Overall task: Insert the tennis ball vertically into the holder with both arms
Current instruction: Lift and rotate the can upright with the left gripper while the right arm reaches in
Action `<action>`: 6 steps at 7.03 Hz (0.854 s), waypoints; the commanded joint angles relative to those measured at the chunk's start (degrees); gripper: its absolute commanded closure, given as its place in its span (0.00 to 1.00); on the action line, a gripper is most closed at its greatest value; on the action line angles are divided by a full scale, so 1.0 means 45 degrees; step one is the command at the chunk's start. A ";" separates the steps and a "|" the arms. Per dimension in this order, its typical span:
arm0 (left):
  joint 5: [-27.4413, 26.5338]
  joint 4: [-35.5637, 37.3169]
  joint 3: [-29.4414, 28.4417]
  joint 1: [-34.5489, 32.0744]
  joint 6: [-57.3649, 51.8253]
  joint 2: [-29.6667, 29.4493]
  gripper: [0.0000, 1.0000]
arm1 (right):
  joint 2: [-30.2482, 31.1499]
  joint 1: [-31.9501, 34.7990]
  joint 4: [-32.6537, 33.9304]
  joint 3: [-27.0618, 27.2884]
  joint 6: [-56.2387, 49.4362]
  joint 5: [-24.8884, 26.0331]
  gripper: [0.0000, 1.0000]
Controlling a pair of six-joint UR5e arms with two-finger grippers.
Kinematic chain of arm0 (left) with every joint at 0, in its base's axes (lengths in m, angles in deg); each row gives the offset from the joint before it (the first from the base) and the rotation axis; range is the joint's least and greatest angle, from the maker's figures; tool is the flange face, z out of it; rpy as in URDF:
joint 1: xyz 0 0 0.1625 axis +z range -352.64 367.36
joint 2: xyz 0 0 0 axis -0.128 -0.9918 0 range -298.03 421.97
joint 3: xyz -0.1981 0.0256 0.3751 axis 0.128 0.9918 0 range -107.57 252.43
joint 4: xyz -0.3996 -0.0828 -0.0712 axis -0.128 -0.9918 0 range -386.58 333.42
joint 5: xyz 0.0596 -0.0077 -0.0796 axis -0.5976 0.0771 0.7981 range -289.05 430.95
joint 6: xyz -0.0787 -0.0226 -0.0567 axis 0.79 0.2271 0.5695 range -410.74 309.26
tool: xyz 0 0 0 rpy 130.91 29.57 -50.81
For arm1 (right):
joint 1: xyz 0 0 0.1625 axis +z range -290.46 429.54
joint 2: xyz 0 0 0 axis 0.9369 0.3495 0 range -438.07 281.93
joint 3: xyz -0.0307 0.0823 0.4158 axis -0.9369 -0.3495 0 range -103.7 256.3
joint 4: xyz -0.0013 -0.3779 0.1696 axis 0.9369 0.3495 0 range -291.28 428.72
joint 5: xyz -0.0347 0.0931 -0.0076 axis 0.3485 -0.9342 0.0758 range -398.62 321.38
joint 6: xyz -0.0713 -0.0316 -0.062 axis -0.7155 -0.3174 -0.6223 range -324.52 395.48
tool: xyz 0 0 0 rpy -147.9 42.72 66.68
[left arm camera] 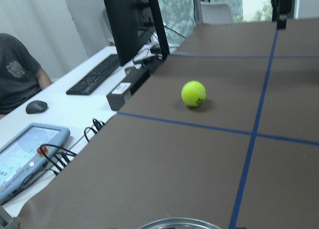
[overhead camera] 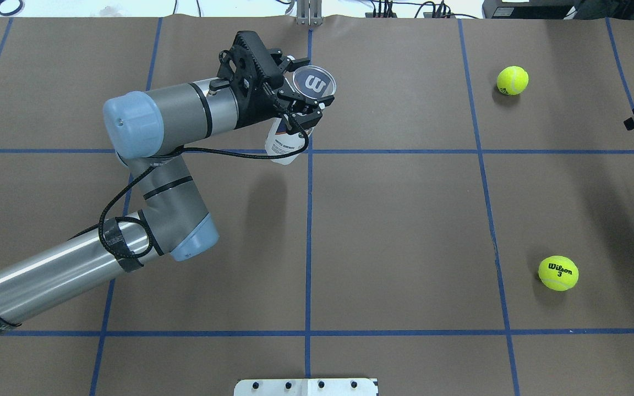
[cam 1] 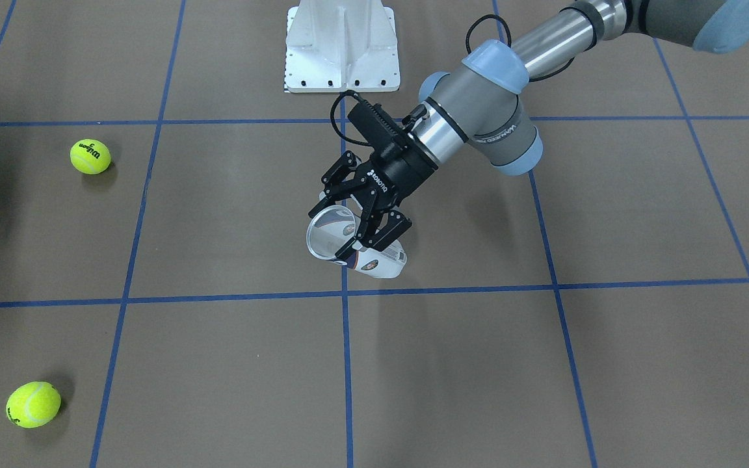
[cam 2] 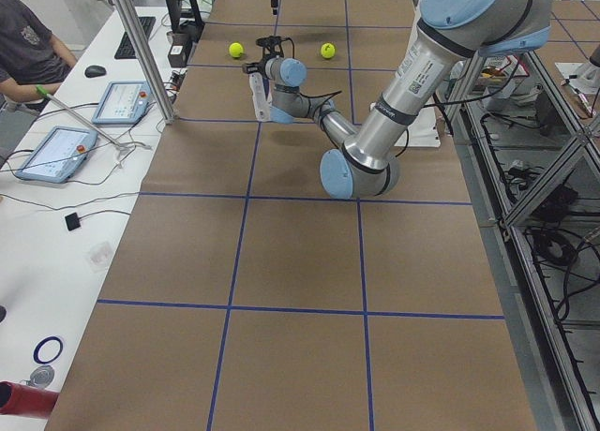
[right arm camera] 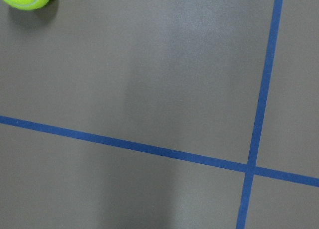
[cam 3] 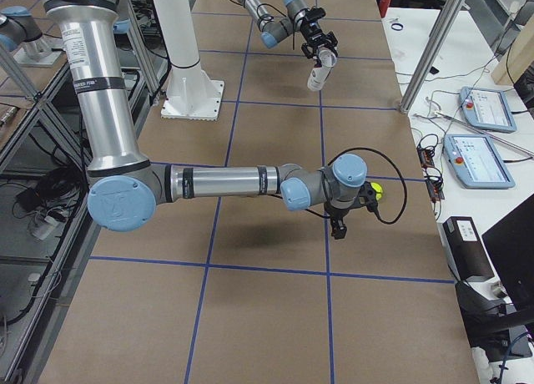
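While the left end effector (cam 1: 342, 227) clamps the clear plastic cylindrical can (cam 1: 381, 260) mid-frame, square it upright; the right end effector (cam 3: 340, 221) is open.

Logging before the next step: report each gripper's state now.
Left gripper: shut on the holder.
Right gripper: open.

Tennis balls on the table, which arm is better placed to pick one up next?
Right. The left gripper is shut on the holder, held off the table. Both tennis balls lie on the robot's right side, and the right gripper hangs beside one.
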 commanded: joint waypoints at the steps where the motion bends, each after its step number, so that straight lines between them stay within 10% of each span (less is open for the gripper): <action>1: -0.0710 -0.1406 -0.0164 0.0123 0.0661 0.0102 0.26 | -0.0762 -0.0391 0.0000 -0.0016 0.1324 0.0097 0.00; 6: -0.2699 -0.5252 -0.1512 0.1878 0.0585 0.0219 0.27 | -0.2719 -0.1504 -0.0039 -0.0606 0.4680 0.1131 0.00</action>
